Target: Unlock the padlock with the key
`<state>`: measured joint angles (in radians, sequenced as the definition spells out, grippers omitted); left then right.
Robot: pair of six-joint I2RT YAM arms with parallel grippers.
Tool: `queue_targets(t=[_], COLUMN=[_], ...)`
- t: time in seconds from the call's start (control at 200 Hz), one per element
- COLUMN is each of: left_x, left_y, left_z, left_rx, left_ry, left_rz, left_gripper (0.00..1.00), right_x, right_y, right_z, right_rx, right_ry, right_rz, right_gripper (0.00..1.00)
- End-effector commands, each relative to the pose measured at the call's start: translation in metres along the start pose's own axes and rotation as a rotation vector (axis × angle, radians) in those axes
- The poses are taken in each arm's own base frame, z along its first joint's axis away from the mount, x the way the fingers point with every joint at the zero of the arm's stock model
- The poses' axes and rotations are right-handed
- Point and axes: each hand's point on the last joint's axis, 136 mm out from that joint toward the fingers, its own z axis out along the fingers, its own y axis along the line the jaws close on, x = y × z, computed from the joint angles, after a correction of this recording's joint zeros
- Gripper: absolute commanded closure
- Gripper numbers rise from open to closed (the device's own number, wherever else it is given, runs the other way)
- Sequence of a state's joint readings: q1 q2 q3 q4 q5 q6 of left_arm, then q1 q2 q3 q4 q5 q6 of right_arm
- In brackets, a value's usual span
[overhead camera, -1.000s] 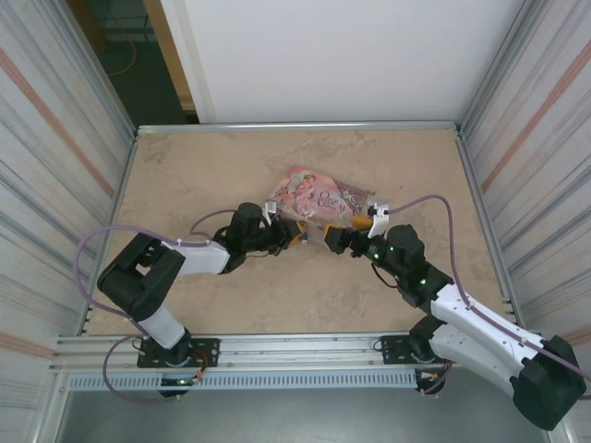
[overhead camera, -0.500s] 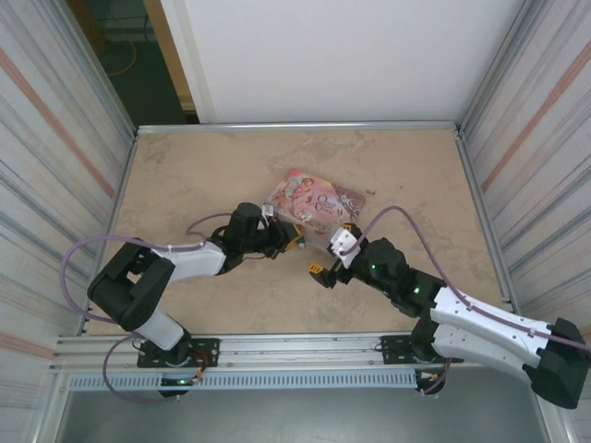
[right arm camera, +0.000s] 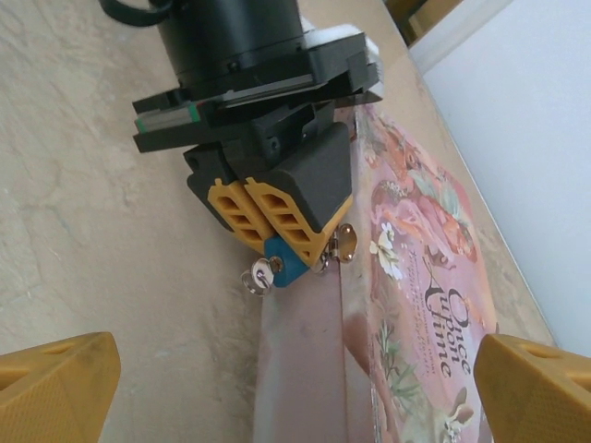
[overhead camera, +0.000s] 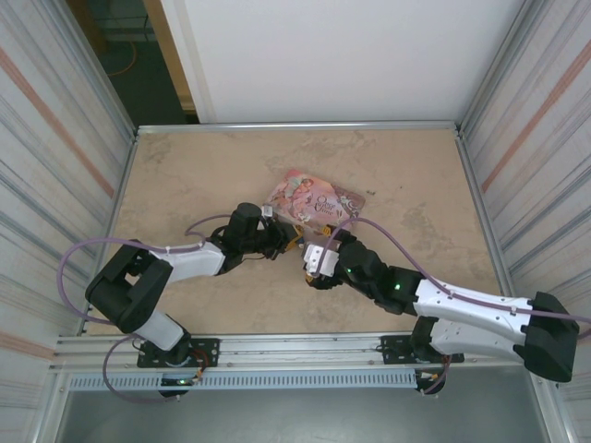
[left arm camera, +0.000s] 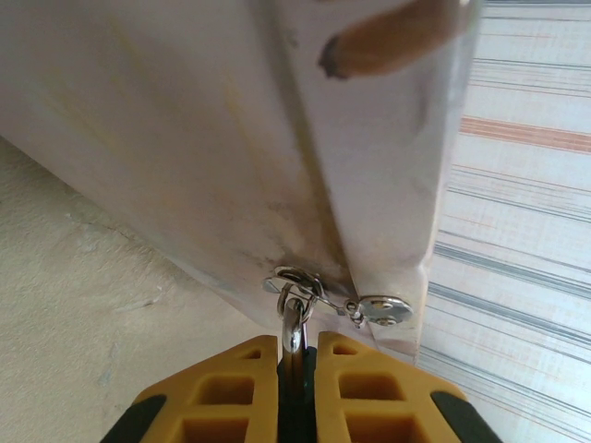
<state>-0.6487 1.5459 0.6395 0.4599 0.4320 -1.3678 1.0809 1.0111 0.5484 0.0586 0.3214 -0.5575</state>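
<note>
The padlock [right arm camera: 287,269] is tiny, with a blue body, and my left gripper [right arm camera: 277,221] is shut on it. Its pale shackle [left arm camera: 293,323] runs through the hasp [left arm camera: 383,308] on the pink tin [overhead camera: 319,205]. The key [right arm camera: 256,276], a small metal head with a ring, sticks out of the end of the blue body. In the left wrist view my left gripper [left arm camera: 297,343] has its yellow fingers pressed either side of the shackle. My right gripper [overhead camera: 311,269] stands open just in front of the padlock, its fingertips [right arm camera: 55,383] wide apart and touching nothing.
The pink tin [right arm camera: 416,277] lies tilted on the beige table [overhead camera: 185,166], its front wall [left arm camera: 185,138] close above my left fingers. Striped side walls [overhead camera: 517,138] bound the table. Both arms' cables loop low over the surface.
My right arm has swung from the tin's right side round to its front, and the open gripper now faces the padlock and key. The left gripper has stayed shut in place.
</note>
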Motion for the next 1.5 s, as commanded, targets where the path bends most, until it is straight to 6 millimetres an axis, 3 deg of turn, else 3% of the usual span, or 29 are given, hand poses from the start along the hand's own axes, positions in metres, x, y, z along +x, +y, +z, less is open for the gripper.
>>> queue_targets(t=[0.0,0.451,0.792,1.498], left_x=[0.001,0.004,0.006,0.007], left_y=[-0.037,-0.038,-0.039,-0.039], left_z=[-0.009,-0.007,-0.007,-0.007], left_rx=[0.094,0.103,0.102,0.098], left_ry=[-0.014,-0.002,0.001,0.003], left_rz=[0.035,0.018,0.016,0.019], left_gripper=[1.00,1.00,1.00,1.00], right_x=[-0.004,0.005,0.010,0.014], right_y=[-0.005,0.008,0.003,0.002], right_z=[0.005,0.031,0.039,0.059], right_rx=[0.029,0.017,0.010,0.034], right_ry=[0.035,0.103,0.101,0.125], right_rz=[-0.089,-0.152,-0.124,-0.128], right_gripper=[0.05,0.25,0.49,0.69])
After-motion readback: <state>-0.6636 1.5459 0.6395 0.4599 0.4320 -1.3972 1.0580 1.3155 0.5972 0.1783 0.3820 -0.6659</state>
